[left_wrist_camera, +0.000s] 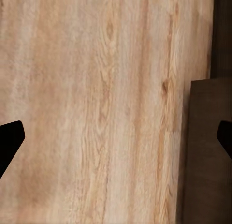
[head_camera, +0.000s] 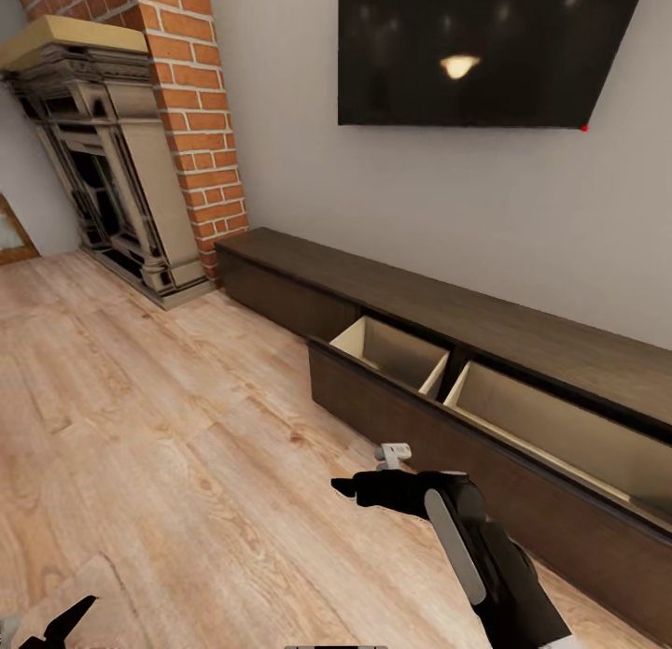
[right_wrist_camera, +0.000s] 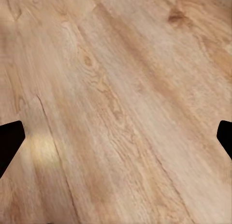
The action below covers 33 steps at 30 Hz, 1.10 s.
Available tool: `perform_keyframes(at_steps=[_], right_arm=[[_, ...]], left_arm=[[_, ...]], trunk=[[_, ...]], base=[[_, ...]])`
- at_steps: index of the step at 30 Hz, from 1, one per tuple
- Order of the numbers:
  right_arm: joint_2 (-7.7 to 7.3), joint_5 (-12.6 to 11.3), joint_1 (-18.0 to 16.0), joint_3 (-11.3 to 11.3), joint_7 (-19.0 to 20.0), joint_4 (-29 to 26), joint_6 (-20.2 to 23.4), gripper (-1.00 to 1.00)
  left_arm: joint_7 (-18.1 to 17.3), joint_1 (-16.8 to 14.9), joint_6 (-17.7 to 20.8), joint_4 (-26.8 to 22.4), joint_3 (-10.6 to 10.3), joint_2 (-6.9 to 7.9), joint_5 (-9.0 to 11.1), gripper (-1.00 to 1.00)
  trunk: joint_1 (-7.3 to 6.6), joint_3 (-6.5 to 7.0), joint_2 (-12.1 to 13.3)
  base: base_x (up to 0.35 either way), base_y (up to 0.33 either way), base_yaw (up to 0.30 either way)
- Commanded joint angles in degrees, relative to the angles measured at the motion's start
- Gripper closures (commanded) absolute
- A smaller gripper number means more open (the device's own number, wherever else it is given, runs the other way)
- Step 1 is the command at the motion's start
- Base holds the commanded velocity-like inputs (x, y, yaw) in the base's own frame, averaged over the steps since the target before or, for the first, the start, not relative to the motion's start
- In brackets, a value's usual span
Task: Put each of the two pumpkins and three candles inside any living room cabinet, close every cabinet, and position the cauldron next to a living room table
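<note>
The long, low dark-brown cabinet [head_camera: 448, 308] runs along the wall. Two of its drawers are pulled out, one [head_camera: 397, 352] nearer the middle and one [head_camera: 569, 434] to its right, and the visible parts of their pale beige interiors hold nothing. My left gripper [head_camera: 350, 488] hovers over the wood floor just in front of the open drawers; in the left wrist view it [right_wrist_camera: 116, 141] is open and holds nothing. My right gripper [head_camera: 61, 623] sits low at the left, open and holding nothing [left_wrist_camera: 116, 141], with bare floor below it. The candles, pumpkins and cauldron are out of view.
An ornate carved fireplace surround [head_camera: 103, 163] stands at the back left against a red brick chimney [head_camera: 187, 98]. A dark wall-mounted TV [head_camera: 485, 42] hangs above the cabinet. Light wood floor [head_camera: 159, 425] spreads across the left and middle.
</note>
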Motion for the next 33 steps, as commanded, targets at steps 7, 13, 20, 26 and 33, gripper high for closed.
perform_keyframes(at_steps=[7, 13, 20, 26, 33], right_arm=[[5.37, 0.5, -5.9, 0.7, -10.5, 11.8, 4.1, -1.00], [6.08, 0.3, -6.7, 0.7, -11.5, 13.1, 4.7, -1.00], [6.13, 0.1, -7.1, 0.4, -11.6, 13.1, 4.7, -1.00], [6.12, 0.0, -7.2, 0.4, -9.0, 12.9, 4.3, -1.00], [6.56, -3.2, -12.2, 0.1, -2.3, 16.2, 4.4, -1.00]], left_arm=[[-0.5, 0.0, 0.4, -0.3, -0.9, -0.19, 0.0, -1.00], [-0.3, 0.0, 0.3, -0.2, -0.9, -0.18, -0.1, -1.00], [-0.3, 0.0, 0.3, -0.3, -1.1, -0.18, -0.1, -1.00], [0.3, 0.0, 0.0, -0.5, -3.2, -0.10, -0.3, -1.00], [-0.5, 0.3, -1.2, -1.2, -2.0, 0.34, 0.2, -1.00]], trunk=[[-0.19, 1.77, 0.1], [-0.34, 3.35, 0.2], [-0.52, 5.17, 0.3], [-0.67, 6.62, 0.3], [-0.67, 6.76, 0.3]], base=[[0.000, 0.000, 0.234], [0.000, 0.000, 0.238], [0.000, 0.000, 0.238], [0.000, 0.000, 0.231], [0.000, 0.000, 0.272]])
